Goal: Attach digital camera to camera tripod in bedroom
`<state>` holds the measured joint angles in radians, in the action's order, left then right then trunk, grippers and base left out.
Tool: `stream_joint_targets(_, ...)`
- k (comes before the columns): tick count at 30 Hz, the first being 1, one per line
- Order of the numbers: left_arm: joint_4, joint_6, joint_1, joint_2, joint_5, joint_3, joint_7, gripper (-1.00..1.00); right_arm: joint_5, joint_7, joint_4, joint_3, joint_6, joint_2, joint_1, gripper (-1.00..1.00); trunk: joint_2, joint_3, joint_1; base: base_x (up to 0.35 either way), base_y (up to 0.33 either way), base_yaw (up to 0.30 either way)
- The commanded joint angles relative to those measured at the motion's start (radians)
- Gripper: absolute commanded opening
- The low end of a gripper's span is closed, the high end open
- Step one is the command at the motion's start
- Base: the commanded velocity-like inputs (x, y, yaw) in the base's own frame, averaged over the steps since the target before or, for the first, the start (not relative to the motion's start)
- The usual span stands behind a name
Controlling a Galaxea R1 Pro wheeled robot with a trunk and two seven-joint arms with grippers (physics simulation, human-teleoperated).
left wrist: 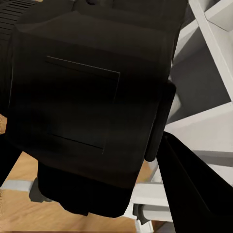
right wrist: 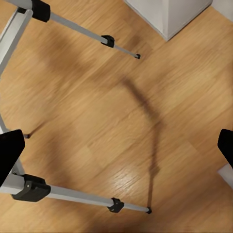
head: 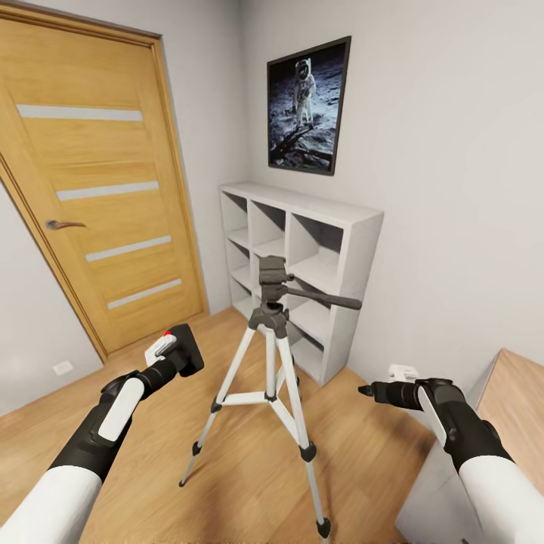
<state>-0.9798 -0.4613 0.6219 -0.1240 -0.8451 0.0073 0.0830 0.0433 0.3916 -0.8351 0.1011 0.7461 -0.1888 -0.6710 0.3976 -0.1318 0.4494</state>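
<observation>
The left arm reaches forward and up, its gripper [head: 177, 353] with fingers clamped on the digital camera [head: 187, 349], red button on top, held to the left of and just below the head of the camera tripod [head: 270, 355]. In the left wrist view the camera's black body [left wrist: 87, 111] sits between the dark fingers [left wrist: 187, 184]. No writing is legible anywhere.

The right arm extends level, its gripper [head: 368, 391] beside the tripod; in the right wrist view the fingers [right wrist: 9, 153] stand apart above the wood floor [right wrist: 121, 126].

The tripod stands on open floor before the white cube shelf [head: 332, 249]; the door [head: 91, 181] lies left, a worktop [head: 517, 408] edge right.
</observation>
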Motion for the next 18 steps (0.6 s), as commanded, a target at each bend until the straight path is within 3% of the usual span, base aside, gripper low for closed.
stream_joint_targets(1,-0.001,-0.005,0.001,0.0,-0.011,0.0,0.006,-1.0,0.004,0.002,-0.001,0.002,0.006,0.0,-0.001,1.0,0.002,-0.004,0.001,0.0,0.0,0.0)
stream_joint_targets(18,0.002,-0.005,0.001,0.0,-0.011,0.0,0.006,-1.0,0.006,0.004,-0.001,0.002,0.006,0.0,-0.001,1.0,0.002,-0.031,0.001,0.0,0.0,0.0)
